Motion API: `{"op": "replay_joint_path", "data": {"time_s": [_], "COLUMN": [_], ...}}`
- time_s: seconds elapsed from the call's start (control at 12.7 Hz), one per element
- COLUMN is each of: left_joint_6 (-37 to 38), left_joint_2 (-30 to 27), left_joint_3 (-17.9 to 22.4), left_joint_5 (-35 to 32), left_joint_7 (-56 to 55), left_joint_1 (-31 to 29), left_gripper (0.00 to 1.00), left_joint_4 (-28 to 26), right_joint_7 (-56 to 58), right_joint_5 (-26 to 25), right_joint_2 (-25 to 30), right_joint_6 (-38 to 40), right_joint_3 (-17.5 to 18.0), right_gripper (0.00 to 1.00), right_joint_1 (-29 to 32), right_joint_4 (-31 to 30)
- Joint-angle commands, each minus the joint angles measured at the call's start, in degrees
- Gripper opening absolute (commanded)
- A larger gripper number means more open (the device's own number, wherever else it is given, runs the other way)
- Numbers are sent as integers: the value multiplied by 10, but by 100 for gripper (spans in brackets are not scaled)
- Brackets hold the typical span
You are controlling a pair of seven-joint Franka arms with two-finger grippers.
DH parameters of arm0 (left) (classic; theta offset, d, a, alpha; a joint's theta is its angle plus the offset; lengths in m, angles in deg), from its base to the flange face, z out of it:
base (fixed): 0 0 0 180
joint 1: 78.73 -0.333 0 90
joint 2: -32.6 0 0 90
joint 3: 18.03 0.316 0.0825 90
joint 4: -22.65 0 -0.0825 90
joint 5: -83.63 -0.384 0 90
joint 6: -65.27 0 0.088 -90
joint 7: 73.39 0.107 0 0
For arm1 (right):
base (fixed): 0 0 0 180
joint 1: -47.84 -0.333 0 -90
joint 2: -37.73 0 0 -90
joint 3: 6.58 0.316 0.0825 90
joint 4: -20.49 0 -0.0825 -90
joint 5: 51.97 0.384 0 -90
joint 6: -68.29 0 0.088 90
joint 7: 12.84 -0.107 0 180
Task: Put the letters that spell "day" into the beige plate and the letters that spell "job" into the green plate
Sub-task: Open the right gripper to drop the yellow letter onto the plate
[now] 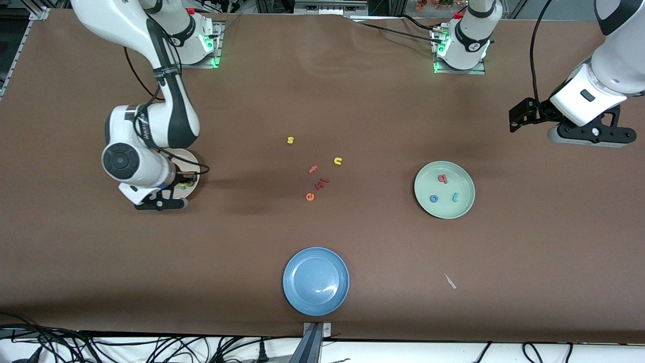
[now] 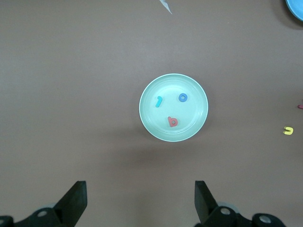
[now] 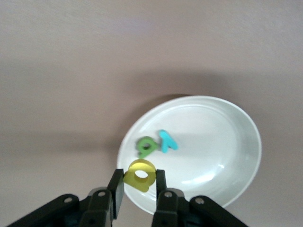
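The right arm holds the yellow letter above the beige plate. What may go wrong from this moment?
1. The right gripper holds the yellow letter over the rim of the beige plate, not its middle; released here, it may fall outside.
2. The foam letter may stick to one of the jaws on opening.
3. It could land on the green letter or the teal letter and bounce.

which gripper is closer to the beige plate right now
Right. The right gripper is directly over the beige plate, shut on the yellow letter. The left gripper waits, open, near the green plate.
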State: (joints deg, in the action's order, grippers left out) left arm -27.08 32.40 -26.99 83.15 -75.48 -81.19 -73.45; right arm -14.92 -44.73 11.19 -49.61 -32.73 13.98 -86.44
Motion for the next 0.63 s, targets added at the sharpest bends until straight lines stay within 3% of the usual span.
{"op": "replay_joint_path", "data": {"time_s": [0.0,0.08,0.16,0.24,0.55], "left_joint_6": [13,13,13,13,14], "left_joint_2": [0,0,0,0,1], "left_joint_3": [-3,-3,-3,-3,-3], "left_joint_5": [-17,-17,-16,-17,-17], "left_joint_7": [3,3,3,3,3], "left_joint_1": [-1,-1,-1,0,0], "left_gripper": [100,100,100,100,100], "left_joint_4": [14,16,22,23,23], "right_joint_7": [6,3,-3,-4,0], "right_joint_5": [-6,-2,2,3,3], "right_joint_2": [-3,-17,-20,-18,-15], "right_joint_6": [-15,-16,-15,-8,74], "right_joint_3": [-13,-12,-13,-13,-12], "right_gripper": [28,40,94,100,100], "right_joint_1": [-3,4,5,6,5], "right_joint_4": [-27,-25,-21,-19,45]}}
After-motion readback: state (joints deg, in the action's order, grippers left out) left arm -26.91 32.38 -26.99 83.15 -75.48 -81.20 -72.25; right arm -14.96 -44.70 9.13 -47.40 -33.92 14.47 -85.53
